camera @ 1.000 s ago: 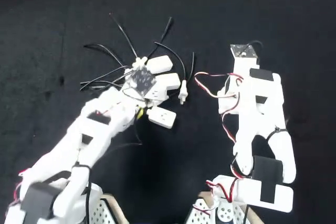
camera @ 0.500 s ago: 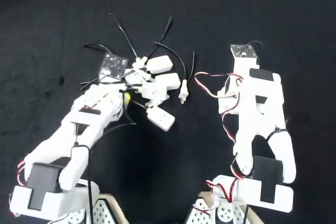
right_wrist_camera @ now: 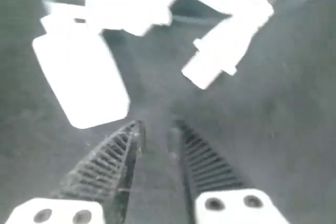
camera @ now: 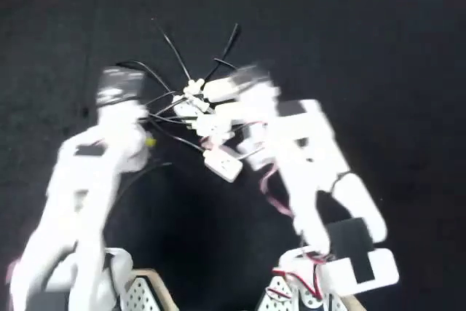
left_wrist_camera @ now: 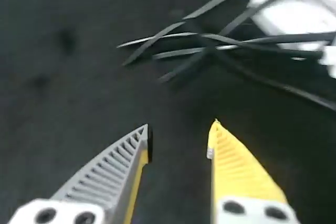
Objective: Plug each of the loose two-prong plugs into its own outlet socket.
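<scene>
Several white outlet blocks and two-prong plugs with black cords lie in a cluster (camera: 207, 111) at the middle of the black table. One outlet block (camera: 222, 166) lies nearest the arms. My left gripper (left_wrist_camera: 181, 129) is open and empty, low over bare cloth beside the black cords (left_wrist_camera: 210, 51), with a white outlet (left_wrist_camera: 294, 9) beyond them. My right gripper (right_wrist_camera: 156, 127) is slightly open with nothing in it. It sits just short of a white outlet block (right_wrist_camera: 81, 85) and a loose white plug (right_wrist_camera: 226, 43). The right arm (camera: 298, 136) leans over the cluster's right side.
The left arm (camera: 95, 151) stands left of the cluster. Black cords (camera: 167, 49) fan out toward the far side. Both arm bases (camera: 306, 282) sit at the near table edge. Bare black cloth (camera: 393, 63) lies to the far right and far left.
The left arm has swung away from the cluster to the left. The right arm has left its resting spot on the right and moved left to the cluster.
</scene>
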`<state>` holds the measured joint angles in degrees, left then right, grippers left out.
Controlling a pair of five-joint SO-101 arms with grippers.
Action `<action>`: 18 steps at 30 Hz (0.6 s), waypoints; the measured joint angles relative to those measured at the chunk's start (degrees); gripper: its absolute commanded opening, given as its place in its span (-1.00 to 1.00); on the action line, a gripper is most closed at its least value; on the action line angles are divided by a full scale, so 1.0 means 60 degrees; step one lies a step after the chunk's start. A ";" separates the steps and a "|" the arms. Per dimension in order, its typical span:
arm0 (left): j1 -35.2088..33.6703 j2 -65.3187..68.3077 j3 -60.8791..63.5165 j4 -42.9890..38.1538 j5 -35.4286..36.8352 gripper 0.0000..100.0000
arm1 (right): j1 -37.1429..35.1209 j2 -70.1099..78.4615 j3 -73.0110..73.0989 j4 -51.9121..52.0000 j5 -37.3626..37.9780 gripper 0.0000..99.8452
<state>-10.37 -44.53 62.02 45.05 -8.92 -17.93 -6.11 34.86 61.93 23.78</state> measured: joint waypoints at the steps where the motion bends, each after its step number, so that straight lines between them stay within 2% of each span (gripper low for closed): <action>1: -0.0337 -0.0791 0.0322 0.0176 -0.0044 -0.62 | -0.0278 0.0000 0.0000 -0.0117 0.0161 -0.65; 7: -0.2623 -0.5392 0.2491 0.1187 -0.1553 -0.62 | -0.1934 0.0000 0.0396 -0.1509 0.0894 -0.64; 13: -0.4293 -0.9304 0.5026 0.2110 -0.3062 -0.62 | -0.2154 0.0293 0.0894 -0.2520 0.1363 -0.65; 18: -0.4527 -0.9568 0.5626 0.2344 -0.3414 -0.62 | -0.2183 0.0982 0.0410 -0.2403 0.1612 -0.65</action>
<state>-37.54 -101.93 95.78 59.12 -29.41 -31.03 -0.22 37.32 47.52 33.45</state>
